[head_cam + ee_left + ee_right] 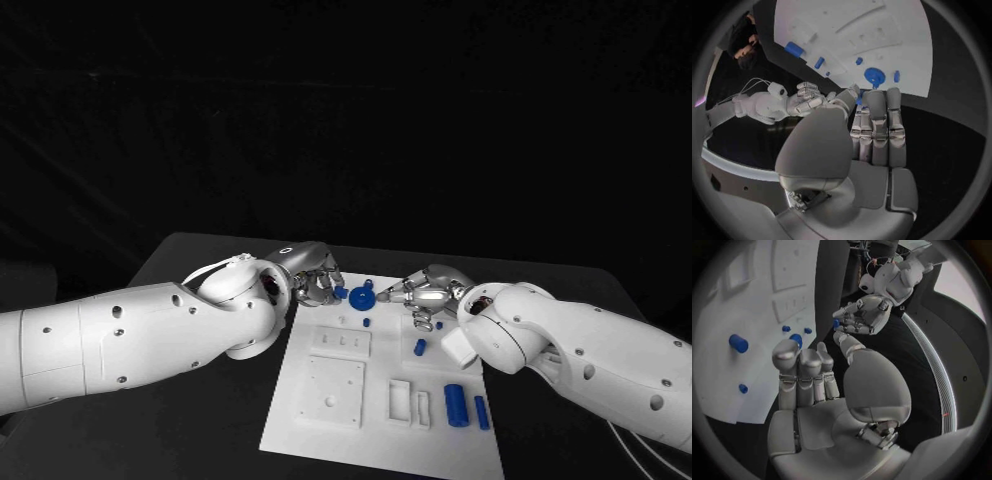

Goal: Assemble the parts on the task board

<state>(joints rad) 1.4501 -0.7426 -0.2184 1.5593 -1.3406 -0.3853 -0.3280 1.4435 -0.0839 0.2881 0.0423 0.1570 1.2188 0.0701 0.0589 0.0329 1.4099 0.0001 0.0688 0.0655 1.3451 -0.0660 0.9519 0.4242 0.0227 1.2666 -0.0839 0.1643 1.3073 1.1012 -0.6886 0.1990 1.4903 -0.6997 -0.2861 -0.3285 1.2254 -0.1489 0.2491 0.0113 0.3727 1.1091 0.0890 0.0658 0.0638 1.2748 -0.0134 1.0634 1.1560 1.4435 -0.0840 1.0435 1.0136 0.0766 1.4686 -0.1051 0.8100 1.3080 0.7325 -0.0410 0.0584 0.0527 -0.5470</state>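
A black table stands in front of a black backdrop that hangs in soft folds and closes off everything behind it. The tabletop is matte and dark grey to black, with its far edge running straight across under the backdrop. The surroundings are dim, and the light falls mostly on the middle of the table.

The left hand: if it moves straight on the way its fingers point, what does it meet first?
Most likely the round blue gear-like part standing on the white task board, just past the left hand; depth is uncertain.
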